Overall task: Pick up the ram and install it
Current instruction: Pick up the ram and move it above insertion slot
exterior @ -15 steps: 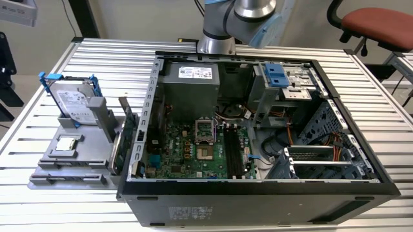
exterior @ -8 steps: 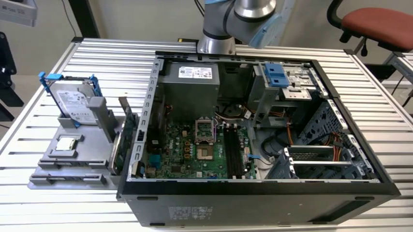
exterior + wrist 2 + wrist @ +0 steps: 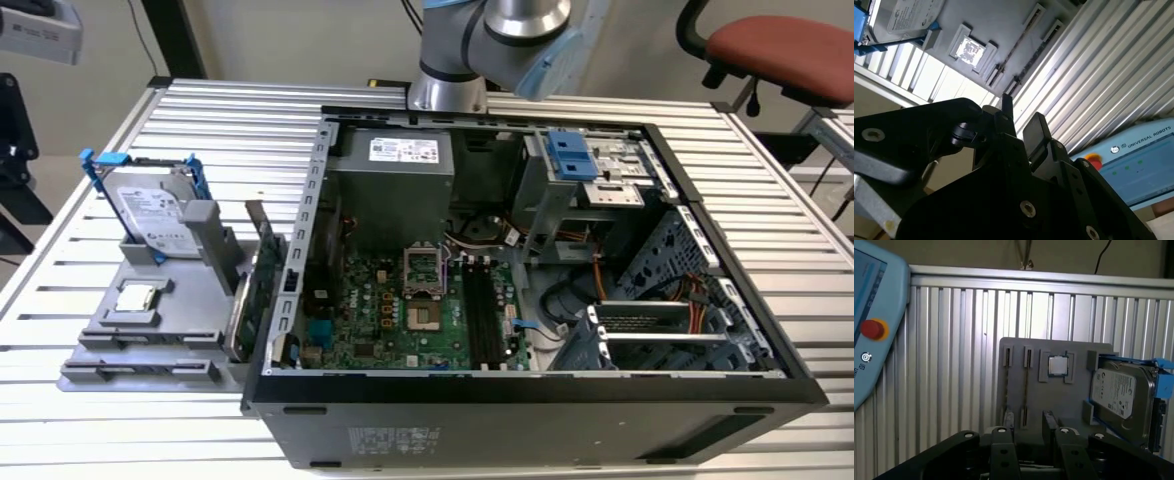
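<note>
The ram (image 3: 1026,385) stands on edge in a slot of the grey parts holder (image 3: 1054,400), seen end-on as a thin dark line in the first wrist view. In the exterior view the ram (image 3: 244,300) is a thin strip low in a long slot at the front of the holder (image 3: 174,320), at the exterior view's left of the open computer case (image 3: 534,390). My gripper (image 3: 1025,427) hangs well above the holder, open, with nothing between its black fingers (image 3: 1035,125). The motherboard's long memory slots (image 3: 483,315) lie bare inside the case.
On the holder sit a silver hard drive in blue brackets (image 3: 150,215) and a square processor chip (image 3: 138,297). A teach pendant with a red button (image 3: 874,330) lies on the slatted metal table (image 3: 80,420). The arm's base (image 3: 447,85) stands behind the case. A red chair (image 3: 781,45) is at the back.
</note>
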You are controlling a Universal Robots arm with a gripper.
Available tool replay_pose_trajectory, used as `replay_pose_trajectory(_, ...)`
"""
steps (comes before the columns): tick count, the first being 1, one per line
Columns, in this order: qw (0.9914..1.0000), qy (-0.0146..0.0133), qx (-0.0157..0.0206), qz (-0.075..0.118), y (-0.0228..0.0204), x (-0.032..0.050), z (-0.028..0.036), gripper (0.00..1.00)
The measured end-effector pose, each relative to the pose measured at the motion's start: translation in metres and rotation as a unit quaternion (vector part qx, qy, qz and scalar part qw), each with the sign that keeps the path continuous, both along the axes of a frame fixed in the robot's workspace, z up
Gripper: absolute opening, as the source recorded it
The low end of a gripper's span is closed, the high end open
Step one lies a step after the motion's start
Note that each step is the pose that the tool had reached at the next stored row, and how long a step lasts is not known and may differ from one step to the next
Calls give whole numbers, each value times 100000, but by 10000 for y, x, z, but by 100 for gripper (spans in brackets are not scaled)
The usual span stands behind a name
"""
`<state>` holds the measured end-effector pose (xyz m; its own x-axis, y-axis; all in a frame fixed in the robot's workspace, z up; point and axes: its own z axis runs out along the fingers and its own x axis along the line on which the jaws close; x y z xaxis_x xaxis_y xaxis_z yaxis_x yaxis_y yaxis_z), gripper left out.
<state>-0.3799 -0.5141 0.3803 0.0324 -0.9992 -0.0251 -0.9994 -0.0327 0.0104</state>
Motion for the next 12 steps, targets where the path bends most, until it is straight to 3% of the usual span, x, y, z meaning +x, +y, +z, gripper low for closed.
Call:
replay_pose_trajectory(9, 100000, 63, 146, 74, 0, 0, -99, 100)
replay_pose_trajectory(12, 100000, 70, 142, 72, 0, 0, -105, 100)
